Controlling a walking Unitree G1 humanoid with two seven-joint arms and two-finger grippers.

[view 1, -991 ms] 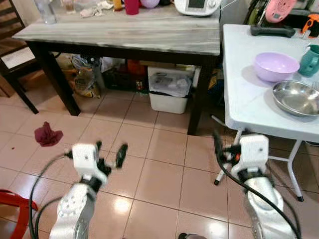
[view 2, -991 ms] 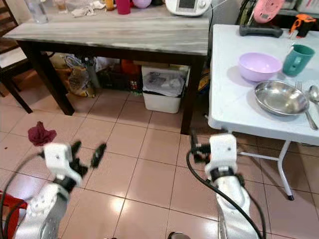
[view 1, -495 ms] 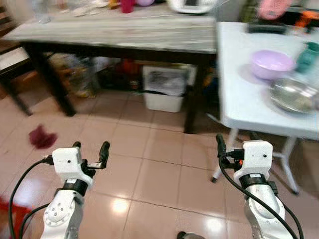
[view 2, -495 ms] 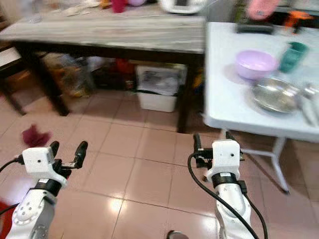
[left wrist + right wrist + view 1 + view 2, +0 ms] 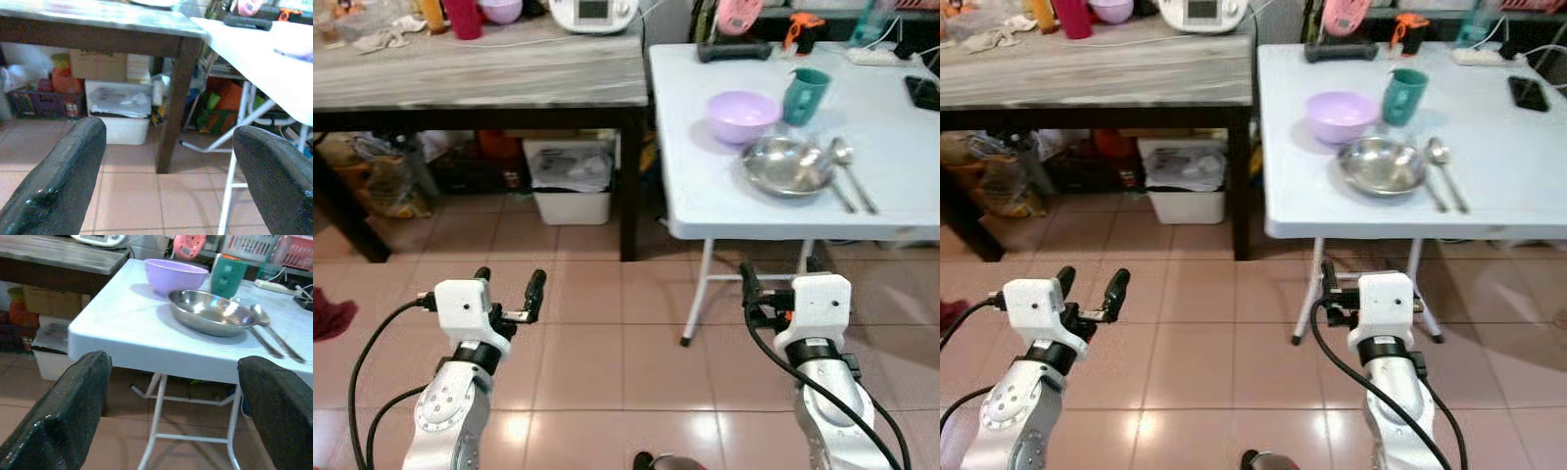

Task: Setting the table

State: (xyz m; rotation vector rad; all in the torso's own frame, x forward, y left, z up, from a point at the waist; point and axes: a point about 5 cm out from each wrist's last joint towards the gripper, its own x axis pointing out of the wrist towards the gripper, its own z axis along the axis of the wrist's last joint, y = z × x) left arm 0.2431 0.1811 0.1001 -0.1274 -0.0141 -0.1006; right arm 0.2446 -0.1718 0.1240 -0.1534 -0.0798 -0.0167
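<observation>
Since the camera swung right, more white table [image 5: 901, 186] shows, with spoon [image 5: 843, 154].

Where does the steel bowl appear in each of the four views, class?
Left eye: steel bowl on the white table, before the purple bowl.
Right eye: same place.
Left wrist: not in it.
Right wrist: upper middle.
Shared landmark: the white table.

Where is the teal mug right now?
The teal mug stands on the white folding table, ahead and to the robot's right, just right of the lilac plastic bowl and behind the shallow steel bowl.
</observation>
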